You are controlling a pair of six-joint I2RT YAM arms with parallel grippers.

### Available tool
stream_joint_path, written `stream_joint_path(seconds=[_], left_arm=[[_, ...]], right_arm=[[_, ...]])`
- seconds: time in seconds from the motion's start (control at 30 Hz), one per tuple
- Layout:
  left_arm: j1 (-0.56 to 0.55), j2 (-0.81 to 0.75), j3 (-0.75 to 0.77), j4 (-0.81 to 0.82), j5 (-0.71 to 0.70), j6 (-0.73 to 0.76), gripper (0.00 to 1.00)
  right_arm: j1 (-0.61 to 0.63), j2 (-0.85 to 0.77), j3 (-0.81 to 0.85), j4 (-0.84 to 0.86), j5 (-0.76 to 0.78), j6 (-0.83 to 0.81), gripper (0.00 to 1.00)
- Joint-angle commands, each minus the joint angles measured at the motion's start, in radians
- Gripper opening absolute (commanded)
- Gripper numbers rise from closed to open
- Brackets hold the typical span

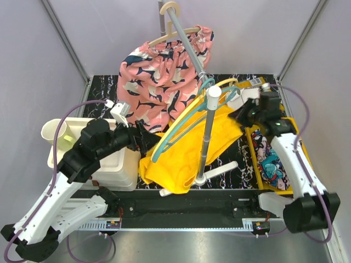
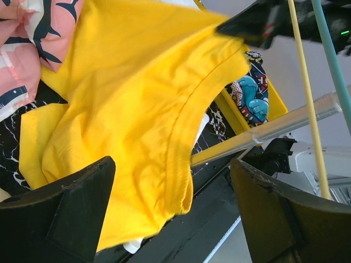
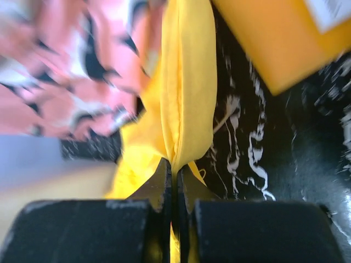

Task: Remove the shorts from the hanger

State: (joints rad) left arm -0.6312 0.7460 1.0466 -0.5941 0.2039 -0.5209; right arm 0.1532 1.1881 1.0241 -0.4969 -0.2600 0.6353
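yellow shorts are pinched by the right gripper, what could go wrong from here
1. The right gripper is shut on only a thin fold of the yellow shorts; a pull could slip it free.
2. The shorts are under the teal hanger, so a pull may drag it along or tip the rack on its small base.
3. The pink shorts hang right beside and might snag.
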Motion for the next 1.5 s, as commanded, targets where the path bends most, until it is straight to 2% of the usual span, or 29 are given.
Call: stream_joint_path(seconds=[0.0, 0.03, 0.13, 0.37, 0.63, 0.77, 0.97, 1.17, 1.37, 1.47], left_arm=[[0.001, -0.017, 0.046, 0.019, 0.005, -0.001, 0.89], [0.001, -0.017, 0.044, 0.02, 0.002, -0.002, 0.89], [0.001, -0.025, 0.038, 0.019, -0.015, -0.002, 0.89], [0.002, -0.05, 0.035, 0.017, -0.047, -0.016, 0.89], [0.002, -0.056, 0.047, 0.001, -0.057, -0.019, 0.89], [0.001, -0.059, 0.052, -0.003, -0.058, -0.025, 0.89], [0.001, -0.068, 0.05, -0.019, -0.066, -0.027, 0.89], [0.002, -0.065, 0.049, -0.026, -0.067, -0.028, 0.89], [0.001, -0.048, 0.056, -0.027, -0.067, -0.03, 0.89], [0.002, -0.036, 0.062, -0.029, -0.063, -0.03, 0.89]], right_arm=[[-0.185, -0.087, 0.161, -0.175, 0.061, 0.021, 0.0], [-0.263, -0.085, 0.183, -0.181, 0.032, 0.015, 0.0], [-0.319, -0.079, 0.295, -0.215, -0.022, -0.005, 0.0], [-0.32, -0.062, 0.656, -0.265, -0.035, 0.017, 0.0], [-0.32, 0.036, 1.051, -0.359, 0.028, 0.032, 0.0], [-0.32, 0.1, 1.279, -0.437, 0.1, 0.004, 0.0], [-0.32, 0.208, 1.579, -0.532, 0.313, -0.074, 0.0], [-0.32, 0.237, 1.726, -0.497, 0.396, -0.138, 0.0], [-0.32, 0.153, 1.641, -0.332, 0.551, -0.23, 0.0], [-0.32, 0.159, 1.656, -0.266, 0.628, -0.304, 0.0]])
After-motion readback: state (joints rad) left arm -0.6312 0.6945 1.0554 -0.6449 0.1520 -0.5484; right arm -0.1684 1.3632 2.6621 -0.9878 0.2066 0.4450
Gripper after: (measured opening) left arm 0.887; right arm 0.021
